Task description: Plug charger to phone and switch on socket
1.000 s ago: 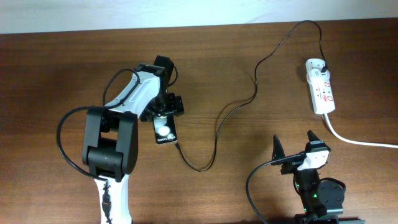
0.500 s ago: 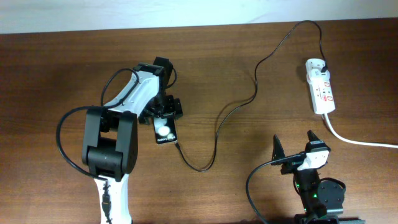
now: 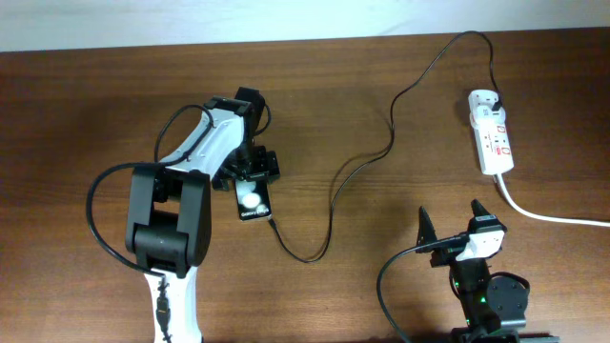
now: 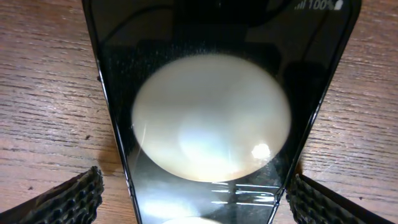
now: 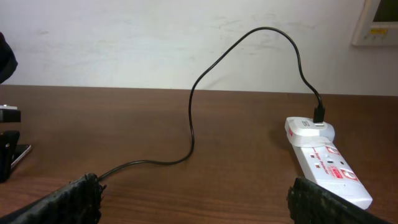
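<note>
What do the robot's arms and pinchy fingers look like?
The left arm has a white shell, chunky black joints and looping black cables. The right arm is mostly black with a white block and a tiny green light. The left gripper and right gripper each have two black fingers with ribbed pads.

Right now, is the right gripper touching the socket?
Apart. The overhead view shows a stretch of table between the open right gripper and the socket.
</note>
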`<state>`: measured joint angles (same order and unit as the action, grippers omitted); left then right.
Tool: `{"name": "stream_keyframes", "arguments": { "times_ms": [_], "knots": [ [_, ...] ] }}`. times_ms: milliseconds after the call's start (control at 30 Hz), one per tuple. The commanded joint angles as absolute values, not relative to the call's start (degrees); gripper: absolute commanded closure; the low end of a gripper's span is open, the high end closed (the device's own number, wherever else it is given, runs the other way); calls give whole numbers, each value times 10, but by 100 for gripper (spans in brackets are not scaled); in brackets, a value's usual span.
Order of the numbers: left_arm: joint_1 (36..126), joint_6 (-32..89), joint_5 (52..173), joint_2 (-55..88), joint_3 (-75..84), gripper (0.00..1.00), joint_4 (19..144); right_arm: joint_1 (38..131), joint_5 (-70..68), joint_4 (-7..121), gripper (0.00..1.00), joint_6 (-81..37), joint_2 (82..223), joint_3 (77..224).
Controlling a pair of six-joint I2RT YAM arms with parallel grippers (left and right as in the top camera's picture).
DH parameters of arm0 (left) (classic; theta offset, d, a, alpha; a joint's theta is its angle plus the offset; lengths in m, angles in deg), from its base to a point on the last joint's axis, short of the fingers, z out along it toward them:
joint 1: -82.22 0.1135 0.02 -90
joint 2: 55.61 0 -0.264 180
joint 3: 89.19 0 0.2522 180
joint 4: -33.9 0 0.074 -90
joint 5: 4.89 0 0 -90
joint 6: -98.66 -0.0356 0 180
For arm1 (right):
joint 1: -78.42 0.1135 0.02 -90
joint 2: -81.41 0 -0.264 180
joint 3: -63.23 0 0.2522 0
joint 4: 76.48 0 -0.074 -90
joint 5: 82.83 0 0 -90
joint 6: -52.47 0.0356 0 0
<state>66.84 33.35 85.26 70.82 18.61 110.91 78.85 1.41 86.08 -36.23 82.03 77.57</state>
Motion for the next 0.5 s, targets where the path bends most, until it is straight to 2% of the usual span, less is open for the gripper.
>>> {"name": "stream_keyframes", "arguments": {
  "times_ms": [0,200,467],
  "knots": [
    [675,327,808,686,184,1,1114,792,5,858,1,-362,816,773],
    [671,363,810,638,172,1,1097,792,5,858,1,-362,816,773],
    [660,362,853,638,60,1,991,792,5,858,1,-362,816,773]
  ]
}}
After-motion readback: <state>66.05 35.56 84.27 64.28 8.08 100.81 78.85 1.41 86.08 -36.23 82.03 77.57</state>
